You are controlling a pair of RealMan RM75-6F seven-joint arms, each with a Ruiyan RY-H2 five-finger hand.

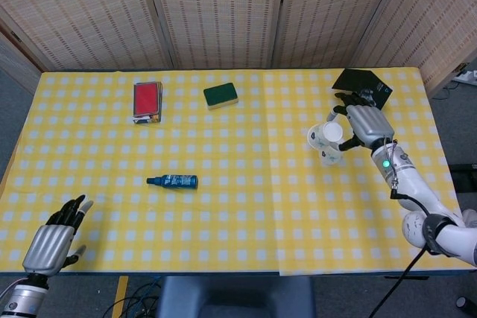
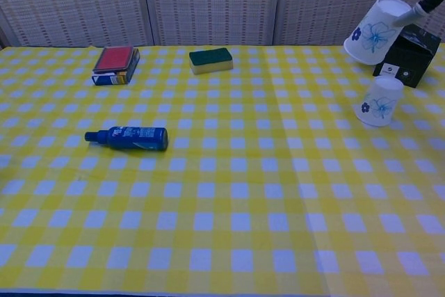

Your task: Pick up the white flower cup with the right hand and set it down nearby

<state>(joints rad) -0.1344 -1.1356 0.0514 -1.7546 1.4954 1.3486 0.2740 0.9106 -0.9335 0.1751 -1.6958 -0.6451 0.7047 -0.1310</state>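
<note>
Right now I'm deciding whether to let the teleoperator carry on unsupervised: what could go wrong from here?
1. The right hand holds the lifted white flower cup tilted and by its top end; it could slip out.
2. A second flower cup stands on the table almost under it, so setting down straight below may knock it over.
3. The black box sits close behind, so the hand could bump it.

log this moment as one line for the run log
phase: lift | right hand: holds white flower cup tilted above table | second flower cup: upside down on table | left hand: idle, holds nothing
</note>
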